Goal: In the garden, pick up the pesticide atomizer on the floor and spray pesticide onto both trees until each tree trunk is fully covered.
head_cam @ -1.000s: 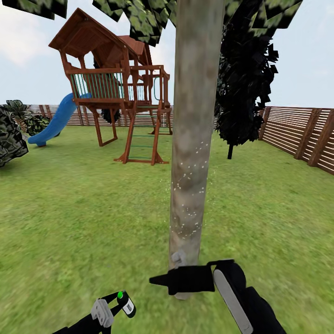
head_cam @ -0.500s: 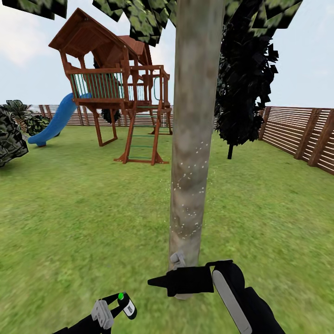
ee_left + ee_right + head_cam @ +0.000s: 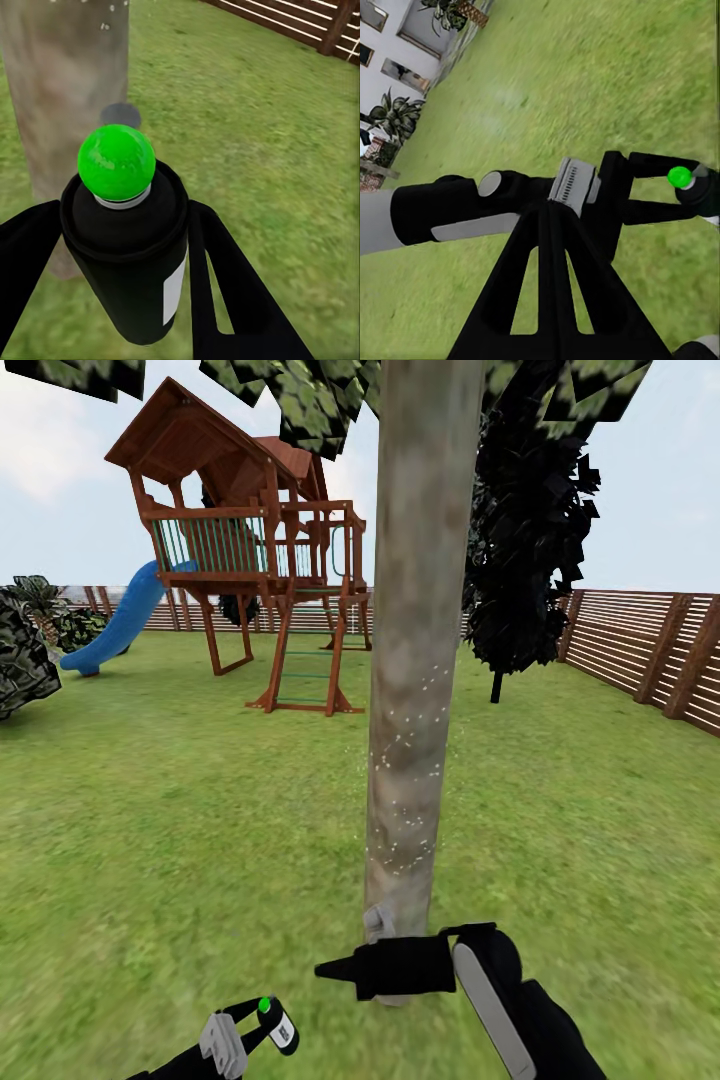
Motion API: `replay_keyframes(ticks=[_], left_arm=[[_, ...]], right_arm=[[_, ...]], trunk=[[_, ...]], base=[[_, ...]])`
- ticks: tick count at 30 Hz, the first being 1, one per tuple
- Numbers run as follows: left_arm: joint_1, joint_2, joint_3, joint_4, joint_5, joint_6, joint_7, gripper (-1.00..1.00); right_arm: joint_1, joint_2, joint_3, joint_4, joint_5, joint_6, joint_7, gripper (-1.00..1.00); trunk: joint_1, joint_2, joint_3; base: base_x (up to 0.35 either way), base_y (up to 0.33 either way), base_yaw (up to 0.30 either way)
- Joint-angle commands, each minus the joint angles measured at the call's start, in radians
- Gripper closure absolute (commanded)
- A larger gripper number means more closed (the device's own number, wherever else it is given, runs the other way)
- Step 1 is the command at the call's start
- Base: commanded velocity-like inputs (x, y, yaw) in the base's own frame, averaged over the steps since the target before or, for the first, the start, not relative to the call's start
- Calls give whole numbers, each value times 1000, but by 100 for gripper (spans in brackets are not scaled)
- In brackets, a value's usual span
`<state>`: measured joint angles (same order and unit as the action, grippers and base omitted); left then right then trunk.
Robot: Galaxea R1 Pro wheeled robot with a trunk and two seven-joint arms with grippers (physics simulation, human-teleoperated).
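Observation:
A thick grey-brown tree trunk (image 3: 412, 660) rises just ahead of me, and white pesticide specks (image 3: 408, 785) dot its lower bark. My left gripper (image 3: 258, 1028) is low at the left, shut on the pesticide atomizer (image 3: 274, 1024), a dark can with a bright green ball top. Up close in the left wrist view the atomizer (image 3: 124, 240) sits between both fingers (image 3: 225, 277), its top towards the trunk (image 3: 67, 82). My right gripper (image 3: 335, 968) is shut and empty, crossing in front of the trunk's base. The right wrist view has the gripper (image 3: 550, 214) over the left arm and atomizer (image 3: 688, 181).
A wooden playset (image 3: 250, 550) with a blue slide (image 3: 115, 625) stands back left on the lawn (image 3: 180, 810). A near-black conifer (image 3: 525, 530) is behind the trunk on the right. The slatted fence (image 3: 650, 645) runs along the right; a dark bush (image 3: 20, 655) is at the left edge.
My left gripper has dropped a little with the atomizer. The right gripper has slid slightly left and down in front of the trunk base.

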<state>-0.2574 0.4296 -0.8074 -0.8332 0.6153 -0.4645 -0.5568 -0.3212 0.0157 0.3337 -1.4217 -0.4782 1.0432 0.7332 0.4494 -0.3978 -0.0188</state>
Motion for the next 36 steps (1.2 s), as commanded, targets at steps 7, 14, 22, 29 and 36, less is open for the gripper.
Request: replay_keyframes(ticks=[7, 14, 22, 29, 36], left_arm=[[-2, 1, -6, -4, 11, -10, -26, 100], [-2, 1, -7, -12, 11, -10, -29, 100], [-2, 1, -10, -13, 11, -11, -31, 100], [3, 1, -10, -29, 11, -11, -35, 100], [29, 1, -9, -59, 11, -11, -37, 100]], right_arm=[[-1, 28, 3, 65, 3, -38, -31, 100], [-1, 35, 24, 82, 3, -42, -38, 100], [-1, 55, 26, 107, 4, -63, -38, 100], [-1, 57, 20, 117, 5, -71, -50, 100], [-1, 58, 24, 134, 4, -72, -82, 100]], trunk=[[1, -2, -2], [1, -2, -2], [1, -2, -2], [1, -2, -2], [1, -2, -2]], base=[[0, 0, 0], [0, 0, 0], [0, 0, 0], [0, 0, 0], [0, 0, 0]])
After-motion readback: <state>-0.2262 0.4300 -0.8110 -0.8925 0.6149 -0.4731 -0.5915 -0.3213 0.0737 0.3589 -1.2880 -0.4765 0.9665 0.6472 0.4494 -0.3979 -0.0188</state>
